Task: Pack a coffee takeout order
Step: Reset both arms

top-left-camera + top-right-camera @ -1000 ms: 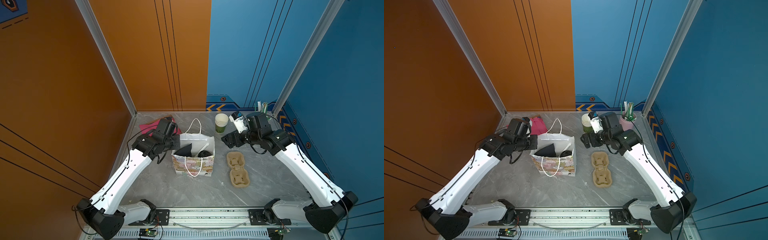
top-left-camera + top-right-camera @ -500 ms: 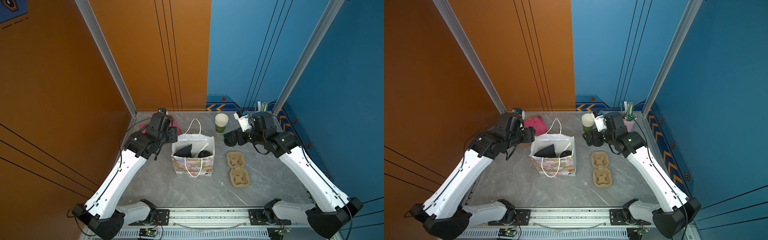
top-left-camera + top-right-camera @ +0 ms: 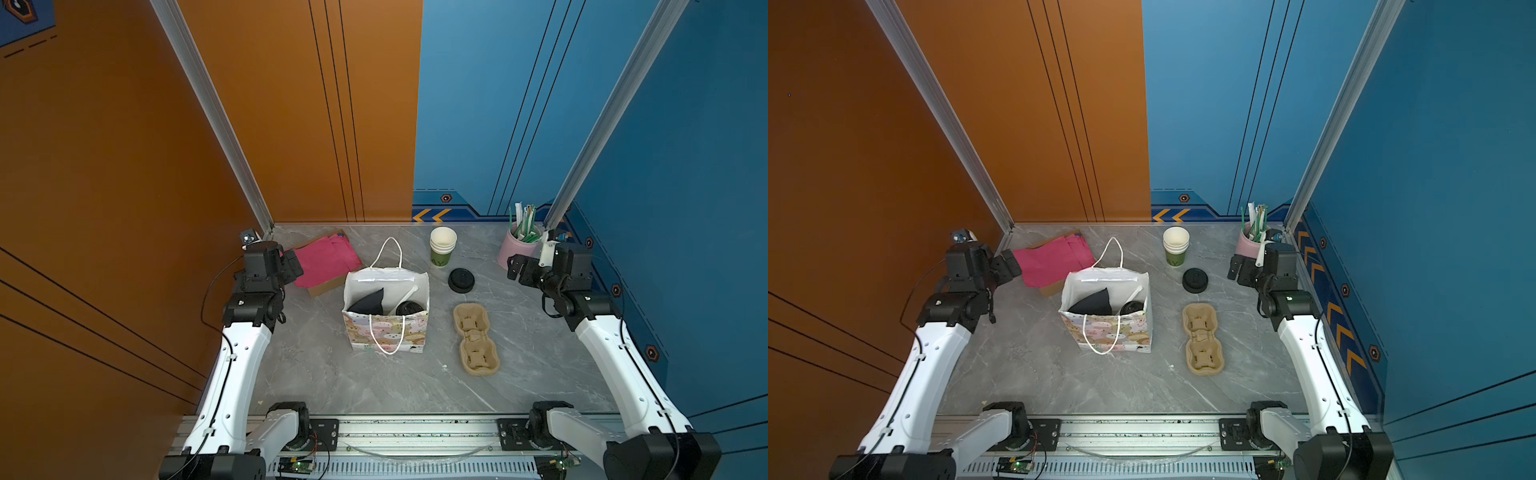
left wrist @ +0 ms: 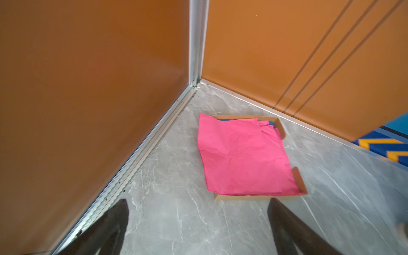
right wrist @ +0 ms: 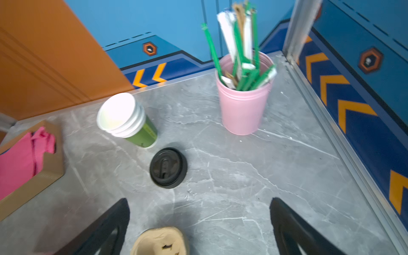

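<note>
Paper bag (image 3: 386, 307) stands upright mid table (image 3: 332, 374). The order is inside it: black napkin (image 3: 368, 302), cup (image 3: 407, 309) with only its black lid showing, and white straw (image 3: 406, 296) leaning between them. Left fingers (image 4: 106, 229) are spread wide and empty, left of the bag, near the pink napkins (image 4: 242, 154). Right fingers (image 5: 103, 229) are spread wide and empty, well right of the bag. A loose lid (image 5: 168, 167) lies behind-right of the bag, just beside the cup stack (image 5: 125, 119). Cardboard carrier (image 3: 476, 338) lies right of the bag.
</note>
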Controlling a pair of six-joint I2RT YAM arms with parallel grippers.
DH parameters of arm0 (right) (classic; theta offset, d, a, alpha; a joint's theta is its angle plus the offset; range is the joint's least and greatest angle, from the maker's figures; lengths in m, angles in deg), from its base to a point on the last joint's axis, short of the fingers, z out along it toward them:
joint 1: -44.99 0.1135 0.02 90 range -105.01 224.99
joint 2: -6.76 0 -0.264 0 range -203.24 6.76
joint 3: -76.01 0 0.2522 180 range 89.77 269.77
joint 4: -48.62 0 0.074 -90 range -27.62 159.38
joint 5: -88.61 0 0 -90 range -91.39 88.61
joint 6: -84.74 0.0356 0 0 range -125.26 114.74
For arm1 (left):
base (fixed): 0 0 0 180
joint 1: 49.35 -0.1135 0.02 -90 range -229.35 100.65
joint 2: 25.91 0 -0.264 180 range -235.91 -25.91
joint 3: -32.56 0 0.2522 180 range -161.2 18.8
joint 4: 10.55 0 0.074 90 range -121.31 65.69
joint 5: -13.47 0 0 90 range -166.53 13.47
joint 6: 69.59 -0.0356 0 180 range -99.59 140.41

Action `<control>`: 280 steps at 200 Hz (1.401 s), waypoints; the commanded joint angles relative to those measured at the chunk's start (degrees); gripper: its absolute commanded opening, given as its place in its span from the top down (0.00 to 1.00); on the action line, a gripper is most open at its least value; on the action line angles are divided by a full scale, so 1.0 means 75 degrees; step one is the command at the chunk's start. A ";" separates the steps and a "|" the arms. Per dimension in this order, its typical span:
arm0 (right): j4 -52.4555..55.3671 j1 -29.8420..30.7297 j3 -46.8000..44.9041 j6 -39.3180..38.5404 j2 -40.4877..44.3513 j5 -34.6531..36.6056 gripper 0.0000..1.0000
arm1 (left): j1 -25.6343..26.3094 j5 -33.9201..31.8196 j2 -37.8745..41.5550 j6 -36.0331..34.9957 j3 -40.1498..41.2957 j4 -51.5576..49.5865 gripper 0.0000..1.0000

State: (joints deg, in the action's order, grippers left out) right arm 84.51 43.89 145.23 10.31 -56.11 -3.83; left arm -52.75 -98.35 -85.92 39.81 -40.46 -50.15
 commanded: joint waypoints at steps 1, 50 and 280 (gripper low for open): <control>-0.1001 -0.0421 -0.0718 0.0443 -0.0017 0.0398 0.00 | -0.0144 -0.0518 0.0114 0.0467 0.0982 0.1433 0.02; -0.3213 -0.0798 -0.2522 0.0119 -0.0307 0.0959 0.01 | -0.0125 -0.1210 0.0141 0.0156 0.3322 0.4283 0.02; -0.9910 0.0253 -0.4545 -0.1586 -0.3438 0.0969 0.00 | 0.0336 0.1380 -0.2255 -0.2014 0.5588 1.0056 0.02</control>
State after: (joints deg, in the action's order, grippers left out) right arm 13.34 45.22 110.70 -0.53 -81.75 4.24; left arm -50.04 -91.97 -100.10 26.10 1.57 21.84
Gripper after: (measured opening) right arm 0.997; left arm 0.981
